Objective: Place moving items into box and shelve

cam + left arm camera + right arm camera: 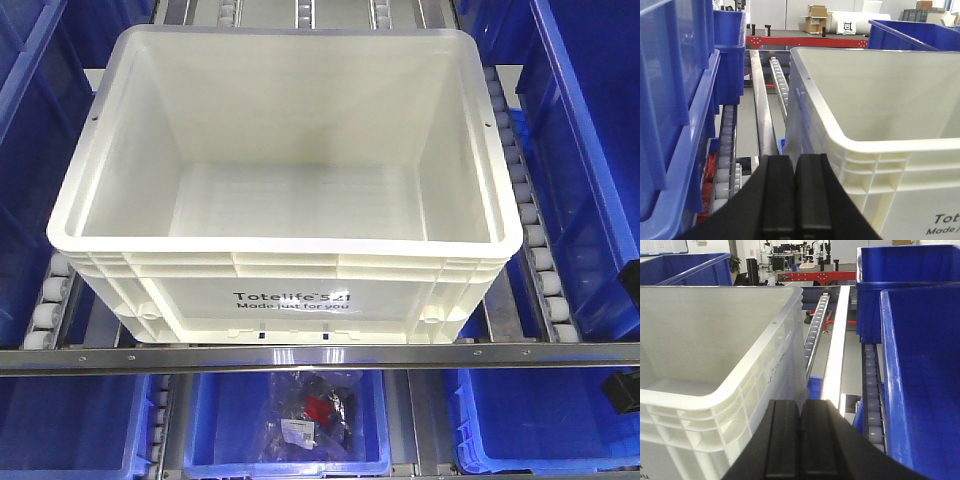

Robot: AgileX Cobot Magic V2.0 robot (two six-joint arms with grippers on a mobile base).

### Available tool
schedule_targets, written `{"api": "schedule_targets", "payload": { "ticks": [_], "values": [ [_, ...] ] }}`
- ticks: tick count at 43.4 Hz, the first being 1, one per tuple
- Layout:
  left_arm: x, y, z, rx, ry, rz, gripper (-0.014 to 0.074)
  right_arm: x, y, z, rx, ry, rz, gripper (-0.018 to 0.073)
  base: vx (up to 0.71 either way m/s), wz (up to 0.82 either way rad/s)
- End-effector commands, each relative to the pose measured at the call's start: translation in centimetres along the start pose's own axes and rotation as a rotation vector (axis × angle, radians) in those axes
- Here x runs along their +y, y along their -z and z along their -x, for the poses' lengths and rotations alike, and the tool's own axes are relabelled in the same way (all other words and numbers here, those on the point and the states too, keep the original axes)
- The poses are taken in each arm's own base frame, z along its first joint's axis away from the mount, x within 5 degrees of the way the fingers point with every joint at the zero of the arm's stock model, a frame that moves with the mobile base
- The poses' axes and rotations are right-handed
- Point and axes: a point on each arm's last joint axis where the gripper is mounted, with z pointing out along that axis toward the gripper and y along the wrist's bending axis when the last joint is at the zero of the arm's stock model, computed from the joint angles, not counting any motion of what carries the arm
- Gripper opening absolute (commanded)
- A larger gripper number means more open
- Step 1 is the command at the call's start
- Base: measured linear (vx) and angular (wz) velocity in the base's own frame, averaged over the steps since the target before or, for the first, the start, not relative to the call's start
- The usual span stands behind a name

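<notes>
Box sits on rollers between both closed grippers.

The roller shelf carries the white box directly on its roller tracks; blue bins sit on the shelf beside it, outboard of each gripper

Roller-conveyor shelf: white roller tracks run front to back, with a metal front rail across. Blue plastic bins stand on both sides and on the level below; 1 lower bin holds bagged items. Beyond the shelf, a red steel frame, cardboard boxes and white walls. Far desks with monitors. Even, bright indoor light.
</notes>
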Motion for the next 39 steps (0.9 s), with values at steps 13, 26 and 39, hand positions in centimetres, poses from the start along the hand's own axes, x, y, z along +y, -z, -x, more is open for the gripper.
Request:
{"api": "schedule_targets", "payload": {
  "ticks": [13,26,39],
  "values": [
    [0.3,0.2,-3.9,-0.063,-0.015,0.014,-0.0008,-0.2,0.0,1.6,-0.09,0.005,-0.024,-0.0008,0.0,0.0],
    [0.4,0.1,-4.5,-0.053,-0.021,0.016,-0.0008,-0.2,0.0,1.6,-0.087,0.005,-0.024,-0.0008,0.0,0.0],
    [0.4,0.1,-4.5,-0.053,-0.021,0.016,-0.0008,-0.2,0.0,1.6,-0.087,0.005,-0.024,-0.0008,0.0,0.0]
  ]
}}
